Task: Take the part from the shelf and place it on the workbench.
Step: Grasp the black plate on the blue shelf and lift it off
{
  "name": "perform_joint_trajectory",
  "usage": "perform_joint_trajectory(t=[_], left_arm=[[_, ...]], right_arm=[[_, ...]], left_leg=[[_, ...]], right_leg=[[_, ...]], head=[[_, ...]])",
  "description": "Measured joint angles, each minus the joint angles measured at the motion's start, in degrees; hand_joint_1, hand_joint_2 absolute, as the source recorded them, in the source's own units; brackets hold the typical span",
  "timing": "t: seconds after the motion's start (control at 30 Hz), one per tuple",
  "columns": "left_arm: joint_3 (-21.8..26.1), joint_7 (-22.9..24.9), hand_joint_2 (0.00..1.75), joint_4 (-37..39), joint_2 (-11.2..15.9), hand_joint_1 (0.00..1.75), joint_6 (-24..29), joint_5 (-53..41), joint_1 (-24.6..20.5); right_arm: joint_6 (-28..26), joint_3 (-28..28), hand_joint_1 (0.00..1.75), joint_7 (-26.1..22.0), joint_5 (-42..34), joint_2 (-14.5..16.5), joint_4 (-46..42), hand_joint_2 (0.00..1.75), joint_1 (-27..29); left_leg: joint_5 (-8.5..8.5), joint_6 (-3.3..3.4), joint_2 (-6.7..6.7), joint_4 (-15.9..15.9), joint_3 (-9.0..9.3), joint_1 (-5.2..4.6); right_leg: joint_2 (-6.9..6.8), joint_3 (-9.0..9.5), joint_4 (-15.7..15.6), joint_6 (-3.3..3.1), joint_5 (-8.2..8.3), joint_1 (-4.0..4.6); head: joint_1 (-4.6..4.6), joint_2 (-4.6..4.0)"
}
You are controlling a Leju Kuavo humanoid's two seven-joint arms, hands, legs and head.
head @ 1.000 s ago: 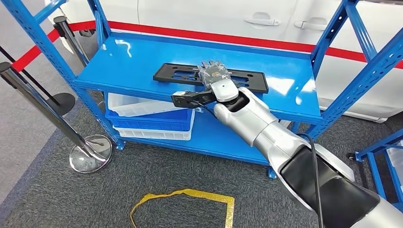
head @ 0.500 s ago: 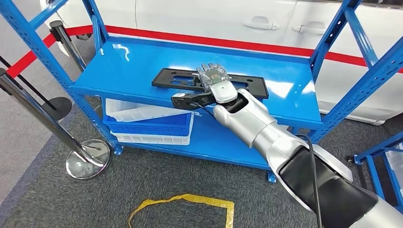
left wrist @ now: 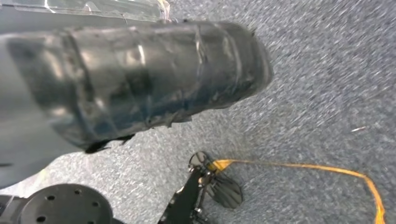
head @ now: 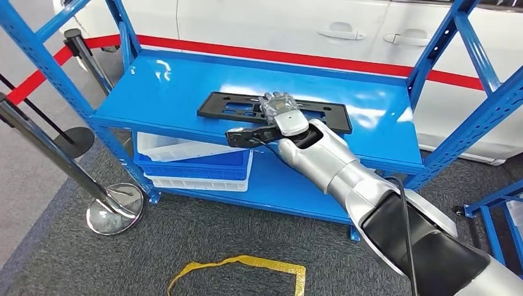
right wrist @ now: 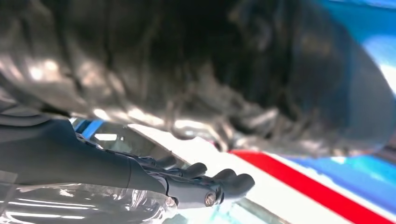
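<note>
Moving down above the flat black slotted part (head: 271, 110), right hand (head: 280, 110) fingers (right wrist: 224, 179) lie extended.

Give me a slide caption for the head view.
Right hand moves down above the black plate on the blue shelf.

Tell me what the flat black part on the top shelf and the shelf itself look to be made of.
Black part: probably moulded plastic, matte; it is dull black, thin, with cut-out slots, though painted metal cannot be ruled out. Shelf: most likely painted steel, glossy blue; it throws sharp white glints, and its uprights carry rows of punched holes. The right hand is moving over the part.
</note>
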Motion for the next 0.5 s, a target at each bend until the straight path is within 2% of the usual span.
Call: perform_joint_trajectory(t=[0.03, 0.1, 0.17, 0.2, 0.23, 0.27, 0.3, 0.33, 0.4, 0.47, 0.5], left_arm=[[0.0, 0.1, 0.00, 0.0, 0.0, 0.00, 0.1, 0.0, 0.0], [0.0, 0.3, 0.00, 0.0, 0.1, 0.00, 0.2, 0.1, 0.1], [0.0, 0.4, 0.00, 0.0, 0.2, 0.00, 0.3, 0.1, 0.0], [0.0, 0.4, 0.00, 0.0, 0.3, 0.00, 0.3, 0.1, 0.0], [0.0, 0.5, 0.00, 0.0, 0.3, 0.00, 0.4, 0.1, 0.0], [0.0, 0.5, 0.00, 0.0, 0.4, 0.00, 0.4, 0.1, 0.1], [0.0, 0.6, 0.00, 0.0, 0.4, 0.00, 0.4, 0.0, 0.1], [0.0, 0.7, 0.00, 0.0, 0.4, 0.00, 0.4, -0.1, 0.1], [0.0, 0.6, 0.00, 0.0, 0.7, 0.00, 0.5, -0.2, 0.1], [0.0, 0.6, 0.00, 0.0, 0.8, 0.00, 0.5, -0.3, 0.0], [0.0, 0.5, 0.00, 0.0, 0.9, 0.00, 0.5, -0.3, 0.0]], right_arm=[[0.0, 0.0, 0.00, 0.0, -0.1, 0.0, 0.1, 0.00, 0.2], [0.0, 0.0, 0.00, -0.1, -0.4, -0.1, 0.3, 0.87, 0.4], [0.0, 0.0, 0.00, -0.2, -0.6, 0.0, 0.5, 1.75, 0.5], [0.0, 0.0, 0.00, -0.3, -0.7, 0.0, 0.6, 1.75, 0.7], [0.0, 0.0, 0.00, -0.4, -0.8, 0.1, 0.7, 1.75, 1.0], [0.0, 0.0, 0.00, -0.4, -0.9, 0.1, 0.9, 1.75, 1.3], [0.0, 0.0, 0.00, -0.5, -1.0, 0.1, 1.1, 1.75, 1.6], [0.0, 0.0, 0.00, -0.5, -1.0, 0.2, 1.2, 1.75, 1.8], [-0.2, 0.0, 0.00, -0.5, -1.1, 0.2, 1.4, 1.75, 1.9], [-0.3, 0.0, 0.00, -0.5, -1.1, 0.2, 1.6, 1.75, 1.9], [-0.4, 0.0, 0.00, -0.5, -1.1, 0.2, 1.7, 1.75, 1.9]], left_leg=[[-0.17, -0.29, 0.02, -0.1, -0.02, 0.05], [-1.40, -0.88, 0.20, 1.7, -0.64, 0.11], [-4.16, -1.31, 0.37, 7.9, -3.62, 0.16], [-5.56, -1.44, 0.38, 11.9, -5.80, 0.17], [-6.16, -1.51, 0.38, 14.9, -7.72, 0.19], [-5.75, -1.50, 0.38, 16.1, -8.82, 0.19], [-4.19, -1.39, 0.38, 14.9, -8.73, 0.18], [-1.94, -1.21, 0.39, 12.0, -7.71, 0.16], [1.64, -0.54, 0.40, 4.2, -4.25, -0.08], [2.28, 0.03, 0.34, 0.6, -2.43, -0.45], [2.10, 0.20, 0.30, 0.3, -2.27, -0.59]], right_leg=[[0.01, 0.16, -0.1, -0.21, -0.02, -0.14], [0.02, 0.79, -0.6, -0.71, -0.11, -0.43], [0.03, 1.38, -0.9, -1.18, -0.32, -0.52], [0.03, 1.53, -0.9, -1.37, -0.50, -0.44], [0.03, 1.71, -0.8, -1.49, -0.69, -0.34], [0.04, 1.89, -0.7, -1.56, -0.92, -0.23], [0.07, 2.13, -0.6, -1.58, -1.20, -0.12], [0.10, 2.42, -0.5, -1.56, -1.50, -0.03], [0.15, 2.90, -0.3, -1.36, -2.13, 0.16], [0.18, 2.95, -0.2, -0.95, -2.48, 0.24], [0.19, 2.90, -0.2, -0.71, -2.54, 0.28]], head=[[0.00, 0.00], [-0.13, 0.00], [-0.30, 0.00], [-0.35, 0.00], [-0.32, 0.00], [-0.31, 0.00], [-0.32, 0.00], [-0.32, 0.00], [-0.30, 0.00], [-0.28, 0.00], [-0.28, 0.00]])
